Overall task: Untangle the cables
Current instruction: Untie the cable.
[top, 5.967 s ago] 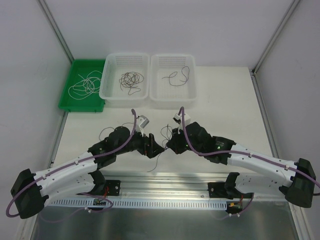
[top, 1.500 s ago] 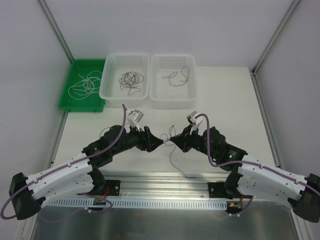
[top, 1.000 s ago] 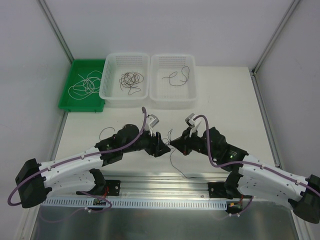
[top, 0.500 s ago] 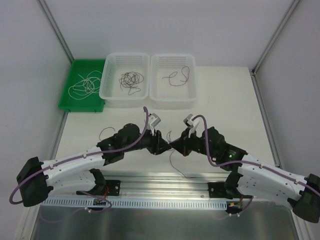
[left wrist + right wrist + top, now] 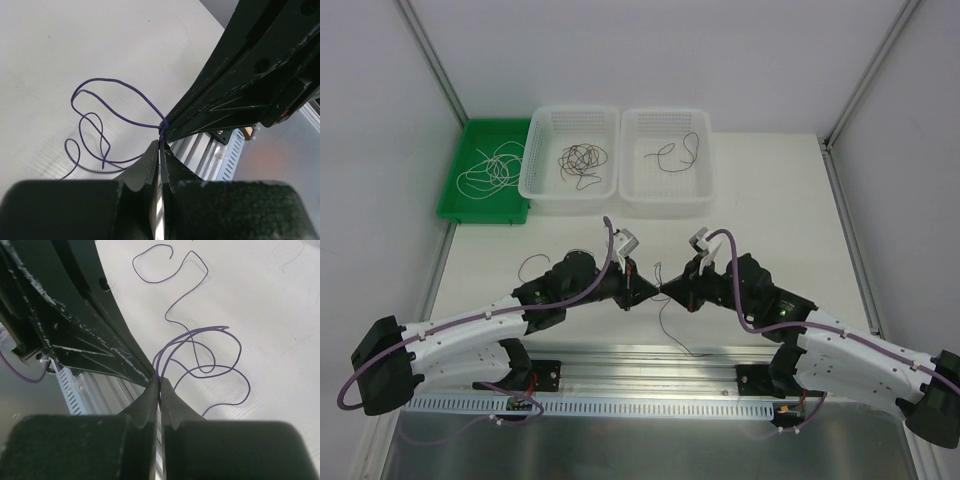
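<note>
A small tangle of thin dark-purple cables [image 5: 663, 318] hangs between my two grippers over the table's near middle. In the top view my left gripper [image 5: 654, 289] and right gripper [image 5: 666, 291] meet tip to tip. The left wrist view shows my left gripper [image 5: 160, 145] shut on the cables [image 5: 107, 82] where the strands bunch, with the right gripper's fingers [image 5: 225, 100] right against it. Seen from the right wrist, my right gripper [image 5: 159, 380] is shut on the same bunch. Loose cable loops [image 5: 210, 365] lie on the table beyond it.
At the back left a green tray [image 5: 453, 205] holds a whitish wire [image 5: 488, 172]. Beside it one white basket [image 5: 533, 185] holds a dark tangle [image 5: 582, 160], and another [image 5: 706, 190] holds a single dark wire [image 5: 676, 150]. A metal rail [image 5: 650, 365] runs along the near edge.
My left gripper moved right to the right gripper's tips and closed on the cable bunch there. The right gripper stayed shut and hardly moved.
</note>
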{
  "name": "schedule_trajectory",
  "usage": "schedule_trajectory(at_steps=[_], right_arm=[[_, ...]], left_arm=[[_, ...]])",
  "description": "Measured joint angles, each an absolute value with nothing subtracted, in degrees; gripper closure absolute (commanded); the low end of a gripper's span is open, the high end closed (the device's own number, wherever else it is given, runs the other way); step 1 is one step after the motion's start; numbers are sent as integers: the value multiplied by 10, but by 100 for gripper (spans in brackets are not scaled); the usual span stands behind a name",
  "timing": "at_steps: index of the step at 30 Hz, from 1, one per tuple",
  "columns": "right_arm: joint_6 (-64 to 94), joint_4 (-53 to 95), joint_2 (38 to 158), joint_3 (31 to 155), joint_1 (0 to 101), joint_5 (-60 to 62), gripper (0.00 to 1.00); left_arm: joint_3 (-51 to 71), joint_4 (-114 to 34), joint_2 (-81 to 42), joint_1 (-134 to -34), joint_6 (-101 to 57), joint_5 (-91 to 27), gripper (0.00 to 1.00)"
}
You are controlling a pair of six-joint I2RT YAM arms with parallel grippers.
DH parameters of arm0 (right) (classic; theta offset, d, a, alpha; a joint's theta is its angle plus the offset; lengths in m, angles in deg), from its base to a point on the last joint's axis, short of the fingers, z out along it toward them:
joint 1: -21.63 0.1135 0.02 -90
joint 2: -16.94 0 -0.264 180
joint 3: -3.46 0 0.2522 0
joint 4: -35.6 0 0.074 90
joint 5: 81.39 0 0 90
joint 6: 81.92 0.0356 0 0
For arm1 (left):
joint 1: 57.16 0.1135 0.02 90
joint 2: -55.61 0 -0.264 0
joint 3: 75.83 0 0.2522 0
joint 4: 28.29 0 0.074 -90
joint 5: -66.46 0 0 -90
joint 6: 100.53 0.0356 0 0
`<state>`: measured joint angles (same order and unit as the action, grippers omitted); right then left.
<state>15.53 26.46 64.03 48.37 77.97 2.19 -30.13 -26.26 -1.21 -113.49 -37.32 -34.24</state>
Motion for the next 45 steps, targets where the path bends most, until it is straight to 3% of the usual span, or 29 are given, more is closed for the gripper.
schedule_trajectory(at_steps=[18, 20, 21, 22, 25, 26, 41, 44, 45], right_arm=[[186, 256, 545, 455, 776, 59, 99], [186, 255, 545, 455, 776, 58, 99], [186, 254, 545, 455, 776, 58, 99], [186, 253, 547, 455, 776, 55, 99], [186, 253, 557, 455, 776, 46, 99], [186, 253, 560, 455, 776, 43, 99], [185, 248, 596, 474, 776, -18, 99], [184, 246, 598, 477, 776, -24, 99], [184, 245, 598, 478, 776, -26, 99]], left_arm=[[-359, -248, 45, -1144, -412, -218, 99], [-360, -243, 45, -1144, -408, -230, 87], [-360, -240, 45, -1144, -404, -236, 67], [-360, -237, 45, -1144, -395, -247, 58], [-360, -229, 45, -1144, -375, -276, 38], [-360, -228, 45, -1144, -364, -284, 37], [-360, -223, 23, -1146, -137, -352, 31], [-360, -221, 8, -1152, -92, -355, 40], [-360, -220, 3, -1153, -81, -355, 58]])
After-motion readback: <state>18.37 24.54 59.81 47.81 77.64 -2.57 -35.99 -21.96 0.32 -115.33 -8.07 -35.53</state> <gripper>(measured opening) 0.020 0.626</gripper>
